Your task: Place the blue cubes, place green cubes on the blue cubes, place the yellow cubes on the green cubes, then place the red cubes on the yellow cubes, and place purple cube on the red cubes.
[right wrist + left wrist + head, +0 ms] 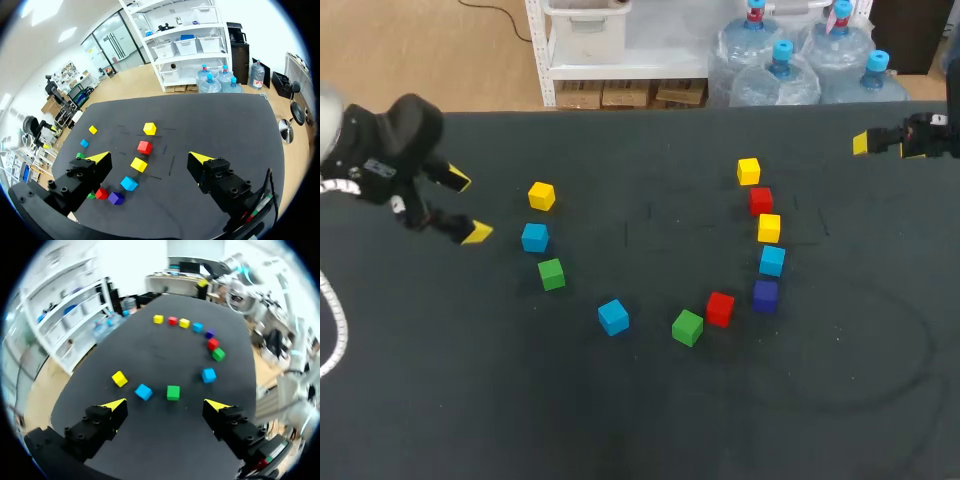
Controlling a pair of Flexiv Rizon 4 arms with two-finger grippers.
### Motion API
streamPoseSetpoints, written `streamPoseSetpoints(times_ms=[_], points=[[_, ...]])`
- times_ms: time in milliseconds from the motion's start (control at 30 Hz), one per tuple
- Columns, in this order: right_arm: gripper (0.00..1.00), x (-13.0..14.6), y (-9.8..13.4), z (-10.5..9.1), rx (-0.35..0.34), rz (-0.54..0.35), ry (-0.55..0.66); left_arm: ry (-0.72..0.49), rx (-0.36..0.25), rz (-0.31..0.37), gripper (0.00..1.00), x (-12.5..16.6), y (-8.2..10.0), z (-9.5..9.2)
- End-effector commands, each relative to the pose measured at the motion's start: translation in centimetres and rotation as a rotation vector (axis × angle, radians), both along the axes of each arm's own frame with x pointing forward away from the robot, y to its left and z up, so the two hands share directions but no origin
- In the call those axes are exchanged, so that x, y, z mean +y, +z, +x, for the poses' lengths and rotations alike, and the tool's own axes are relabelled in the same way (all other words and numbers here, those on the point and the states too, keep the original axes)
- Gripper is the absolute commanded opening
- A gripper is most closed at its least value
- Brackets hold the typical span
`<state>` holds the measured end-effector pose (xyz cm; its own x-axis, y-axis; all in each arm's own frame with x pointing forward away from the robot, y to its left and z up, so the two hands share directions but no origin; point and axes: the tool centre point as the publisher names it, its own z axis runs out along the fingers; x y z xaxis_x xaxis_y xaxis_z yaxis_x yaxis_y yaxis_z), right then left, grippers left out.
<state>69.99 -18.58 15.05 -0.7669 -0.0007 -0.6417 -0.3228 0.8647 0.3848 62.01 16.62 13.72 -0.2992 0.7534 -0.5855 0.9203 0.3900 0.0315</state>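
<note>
Altogether three blue cubes point(534, 237), three yellow point(541, 195), two green point(551, 273), two red point(720, 308), one purple point(765, 295); left gripper point(468, 206), right gripper point(149, 158) both agape.

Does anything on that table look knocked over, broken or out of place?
Nothing stands out. The coloured cubes sit loose on the dark table, none stacked or visibly damaged. The left gripper and right gripper are open, clear of them.

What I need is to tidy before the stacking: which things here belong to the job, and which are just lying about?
Belonging to the job:
blue cubes
green cubes
yellow cubes
red cubes
purple cube
left gripper and right gripper, both open

Not of the job:
only the black table that bears them
</note>
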Motion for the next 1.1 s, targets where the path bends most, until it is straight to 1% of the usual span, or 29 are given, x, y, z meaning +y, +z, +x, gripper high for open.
streamPoseSetpoints(times_ms=[33,100,267,367,433,467,1100], points=[[1.00,0.05,0.01,-0.01,0.000,-0.002,-0.002,-0.481,0.064,0.123,1.00,0.10,-0.09,0.35],[1.00,0.05,0.01,-0.01,0.000,-0.002,-0.002,-0.499,0.068,0.134,1.00,-0.08,-0.26,0.16],[1.00,0.05,0.01,-0.01,0.000,-0.002,-0.002,-0.560,0.072,0.198,1.00,-0.58,-0.83,-0.15],[1.00,0.05,0.01,-0.01,0.000,-0.002,-0.002,-0.608,0.080,0.220,1.00,-0.70,-0.97,-0.31],[1.00,0.05,0.01,-0.01,0.000,-0.002,-0.002,-0.619,0.081,0.223,1.00,-0.73,-0.99,-0.32],[1.00,0.05,0.01,-0.01,0.000,-0.002,-0.002,-0.615,0.082,0.211,1.00,-0.73,-1.02,-0.30],[1.00,0.05,0.01,-0.01,0.000,-0.002,-0.002,-0.615,0.082,0.211,1.00,-0.73,-1.02,-0.30]])
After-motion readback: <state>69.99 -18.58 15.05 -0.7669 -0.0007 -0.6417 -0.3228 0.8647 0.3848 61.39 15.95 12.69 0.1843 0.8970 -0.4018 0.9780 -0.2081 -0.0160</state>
